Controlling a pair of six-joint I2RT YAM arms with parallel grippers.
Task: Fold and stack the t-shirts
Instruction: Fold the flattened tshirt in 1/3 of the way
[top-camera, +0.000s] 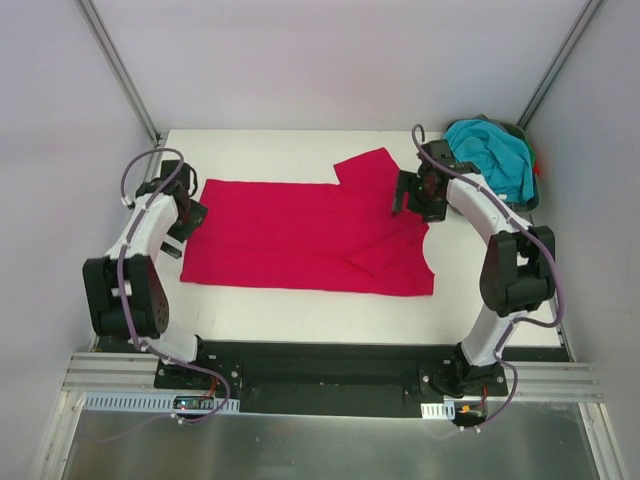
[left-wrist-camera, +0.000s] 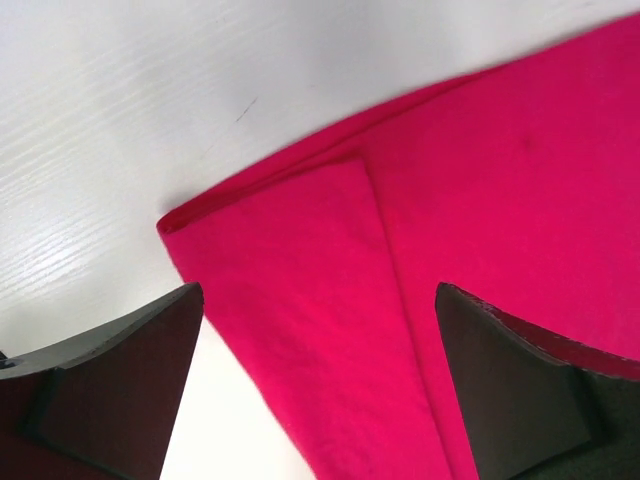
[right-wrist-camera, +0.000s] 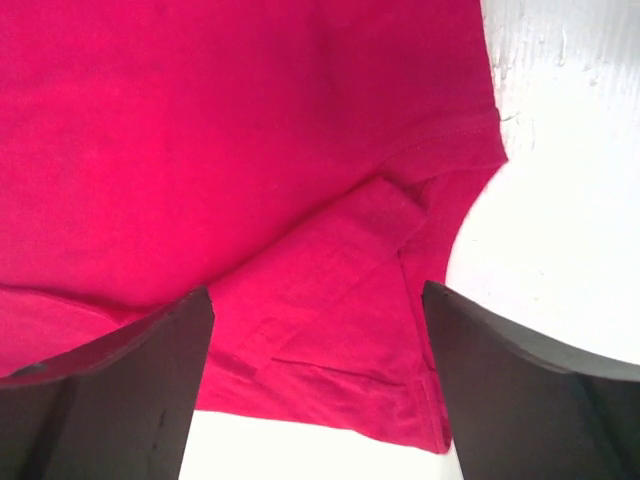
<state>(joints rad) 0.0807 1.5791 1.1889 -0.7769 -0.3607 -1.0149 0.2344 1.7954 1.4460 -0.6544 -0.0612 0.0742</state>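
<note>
The crimson-red t-shirt (top-camera: 300, 240) lies spread on the white table, partly folded, one sleeve sticking out at the back and another folded over near the neck. The teal t-shirt (top-camera: 495, 155) lies bunched in a dark tray at the far right corner. My left gripper (top-camera: 188, 212) is open over the shirt's left edge; its view shows a folded corner of red cloth (left-wrist-camera: 330, 300) between the jaws. My right gripper (top-camera: 412, 197) is open over the shirt's right side, above the folded sleeve and neckline (right-wrist-camera: 370, 300). Neither holds cloth.
The dark tray (top-camera: 530, 150) sits at the far right corner under the teal shirt. Bare white table (top-camera: 300, 310) shows in front of the red shirt and at the back. White walls and metal posts enclose the table.
</note>
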